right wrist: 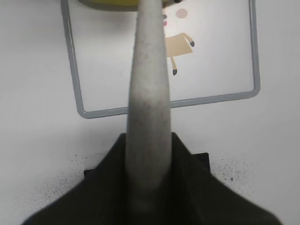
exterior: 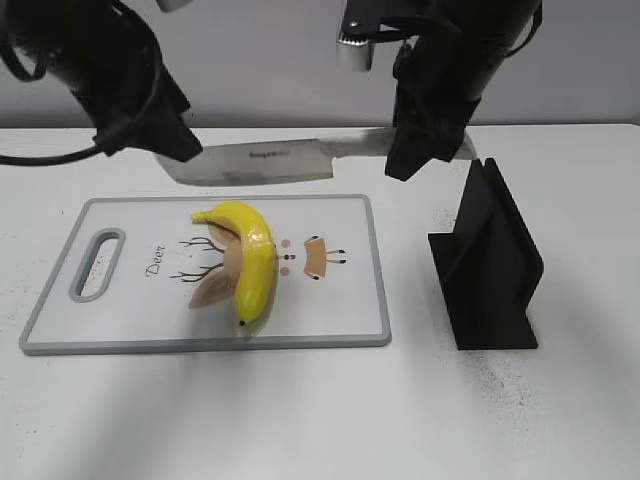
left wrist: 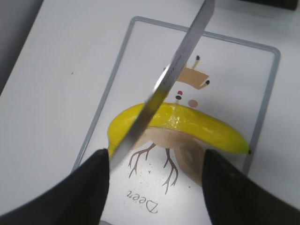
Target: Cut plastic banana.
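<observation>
A yellow plastic banana [exterior: 250, 262] lies on the white cutting board [exterior: 130, 310], over the deer drawing. It also shows in the left wrist view [left wrist: 197, 123], with a sliver at the top edge of the right wrist view [right wrist: 112, 4]. My right gripper [exterior: 425, 140] is shut on the grey handle of a knife [exterior: 265, 162], held level above the board's far edge with the blade pointing left. The handle runs down the middle of the right wrist view [right wrist: 147, 122]. The blade crosses the left wrist view [left wrist: 164, 89] above the banana. My left gripper [left wrist: 154, 183] is open and empty above the board's left part, in the exterior view [exterior: 150, 125].
A black knife stand [exterior: 490, 265] sits on the white table right of the board. The board has a grey rim and a handle slot [exterior: 97, 265] at its left end. Dark specks lie on the table near the stand.
</observation>
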### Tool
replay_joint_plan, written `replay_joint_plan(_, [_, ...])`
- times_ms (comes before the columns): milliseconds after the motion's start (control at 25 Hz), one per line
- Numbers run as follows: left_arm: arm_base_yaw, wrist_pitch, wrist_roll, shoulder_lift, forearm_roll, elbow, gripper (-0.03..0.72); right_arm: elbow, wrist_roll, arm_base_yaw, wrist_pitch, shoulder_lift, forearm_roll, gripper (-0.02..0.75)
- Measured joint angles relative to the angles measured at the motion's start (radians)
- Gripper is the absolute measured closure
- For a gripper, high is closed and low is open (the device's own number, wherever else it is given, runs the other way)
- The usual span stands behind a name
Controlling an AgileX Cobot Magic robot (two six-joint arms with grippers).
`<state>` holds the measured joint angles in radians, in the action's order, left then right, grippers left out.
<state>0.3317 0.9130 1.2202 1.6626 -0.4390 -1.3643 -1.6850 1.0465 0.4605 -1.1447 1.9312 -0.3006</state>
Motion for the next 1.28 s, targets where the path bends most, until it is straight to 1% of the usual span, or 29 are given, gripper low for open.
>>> replay_joint_plan(80, [-0.008,-0.018,-0.102,-0.023,0.012,0.0,0.088,-0.011,-0.124,0.0,-0.002,0.001,0.017,0.577])
replay_joint_plan(160, [-0.023,-0.028,-0.223,-0.048,0.052,0.0,0.1,-0.041,-0.251,0.0,-0.01,0.002,0.043,0.577])
replay_joint_plan(280, [-0.065,-0.032,-0.467,-0.086,0.141,0.0,0.108,-0.105,-0.369,0.0,-0.057,0.002,0.074,0.577])
replay_joint_plan(320, [-0.085,-0.023,-0.573,-0.096,0.173,-0.004,0.109,-0.125,-0.4,0.0,-0.066,0.002,0.075,0.577])
replay_joint_plan(400, [-0.135,0.038,-0.764,-0.107,0.224,-0.031,0.11,-0.171,-0.472,0.0,-0.07,0.002,0.075,0.577])
replay_joint_plan(520, [-0.21,0.182,-0.922,-0.109,0.261,-0.073,0.11,-0.212,-0.635,0.0,-0.071,0.002,0.074,0.577])
replay_joint_plan(560, [-0.23,0.234,-0.952,-0.109,0.266,-0.079,0.111,-0.218,-0.681,0.0,-0.071,0.002,0.074,0.577])
replay_joint_plan(640, [-0.273,0.282,-0.994,-0.109,0.273,-0.082,0.112,-0.222,-0.766,0.0,-0.072,0.002,0.08,0.577])
replay_joint_plan(720, [-0.302,0.294,-1.023,-0.118,0.276,-0.072,0.112,-0.217,-0.857,0.0,-0.076,-0.004,0.095,0.577])
replay_joint_plan(800, [-0.318,0.296,-1.044,-0.156,0.279,-0.033,0.114,-0.188,-0.95,0.0,-0.076,-0.033,0.118,0.577])
replay_joint_plan(920, [-0.322,0.299,-1.052,-0.247,0.279,0.072,0.114,-0.097,-1.04,-0.002,-0.075,-0.108,0.134,0.577])
replay_joint_plan(1040, [-0.322,0.303,-1.053,-0.359,0.295,0.198,0.115,0.042,-1.077,-0.002,-0.063,-0.221,0.136,0.577])
replay_joint_plan(1160, [-0.322,0.304,-1.053,-0.481,0.325,0.33,0.115,0.217,-1.114,-0.002,0.017,-0.343,0.138,0.577])
replay_joint_plan(1280, [-0.322,0.305,-1.053,-0.613,0.333,0.448,0.115,0.37,-1.175,-0.002,0.097,-0.458,0.162,0.577])
